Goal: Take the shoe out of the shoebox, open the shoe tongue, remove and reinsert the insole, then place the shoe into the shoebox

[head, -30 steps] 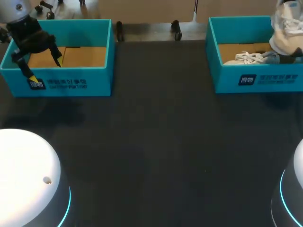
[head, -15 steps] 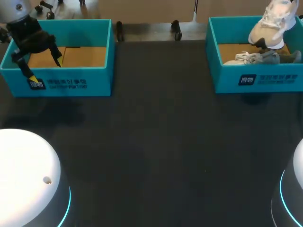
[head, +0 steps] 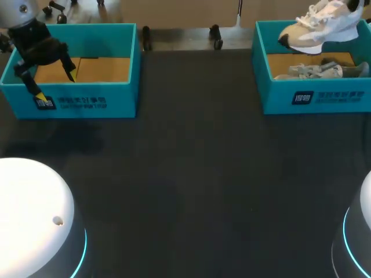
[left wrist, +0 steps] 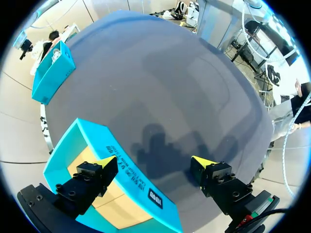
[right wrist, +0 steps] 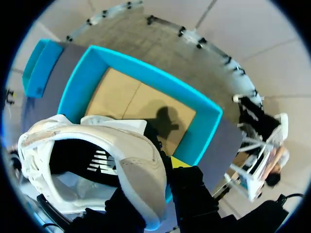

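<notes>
White/tan shoe in air over rt teal shoebox, level.

It looked like a robotics lab bench: a dark table carried one teal shoebox at its far left corner and a second shoebox at its far right corner. Rounded white robot bases ringed with blue light stood at its near corners, and black casters sat on the floor beyond its far edge.

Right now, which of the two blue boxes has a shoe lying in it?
The right shoebox: a pale shoe lies on its cardboard floor, below the lifted shoe. The left shoebox shows only bare cardboard.
</notes>
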### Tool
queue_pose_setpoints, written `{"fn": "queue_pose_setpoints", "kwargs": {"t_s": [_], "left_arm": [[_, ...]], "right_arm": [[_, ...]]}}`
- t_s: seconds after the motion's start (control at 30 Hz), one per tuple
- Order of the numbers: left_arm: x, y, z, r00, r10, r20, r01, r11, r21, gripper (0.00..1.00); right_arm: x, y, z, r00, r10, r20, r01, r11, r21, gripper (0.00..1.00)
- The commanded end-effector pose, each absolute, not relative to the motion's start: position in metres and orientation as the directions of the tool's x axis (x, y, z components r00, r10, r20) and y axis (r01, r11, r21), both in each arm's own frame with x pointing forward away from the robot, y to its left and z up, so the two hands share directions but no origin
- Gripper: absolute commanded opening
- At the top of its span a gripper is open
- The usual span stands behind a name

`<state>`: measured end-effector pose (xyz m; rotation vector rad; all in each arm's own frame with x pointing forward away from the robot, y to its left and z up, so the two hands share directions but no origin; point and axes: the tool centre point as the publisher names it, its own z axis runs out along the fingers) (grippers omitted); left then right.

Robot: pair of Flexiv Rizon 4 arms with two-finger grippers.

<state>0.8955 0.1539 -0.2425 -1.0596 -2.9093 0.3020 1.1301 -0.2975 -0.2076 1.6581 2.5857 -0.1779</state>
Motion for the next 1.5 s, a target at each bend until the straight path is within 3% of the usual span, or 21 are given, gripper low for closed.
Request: {"fn": "queue_pose_setpoints", "kwargs": {"t_s": [0.03,0.43,0.6,0.87,1.27,1.5], "left_arm": [[0.895,0.154,-0.242,-0.767,0.641,-0.036,0.635,0.749,-0.190,1.00],[0.895,0.154,-0.242,-0.767,0.641,-0.036,0.635,0.749,-0.190,1.00],[0.895,0.154,-0.242,-0.767,0.641,-0.036,0.635,0.749,-0.190,1.00],[0.895,0.154,-0.242,-0.767,0.641,-0.036,0.635,0.749,-0.190,1.00],[0.895,0.154,-0.242,-0.767,0.641,-0.036,0.635,0.749,-0.190,1.00],[0.895,0.154,-0.242,-0.767,0.641,-0.036,0.635,0.749,-0.190,1.00]], "right_arm": [[1.128,-0.296,-0.204,-0.019,0.988,-0.155,0.987,-0.006,-0.163,0.00],[1.128,-0.296,-0.204,-0.019,0.988,-0.155,0.987,-0.006,-0.163,0.00],[1.133,-0.294,-0.211,0.021,0.973,-0.231,0.996,-0.041,-0.085,0.00],[1.131,-0.301,-0.223,0.047,0.959,-0.278,0.995,-0.069,-0.068,0.00],[1.110,-0.309,-0.236,0.074,0.974,-0.214,0.997,-0.066,0.044,0.00],[1.110,-0.309,-0.236,0.074,0.974,-0.214,0.997,-0.066,0.044,0.00]]}}
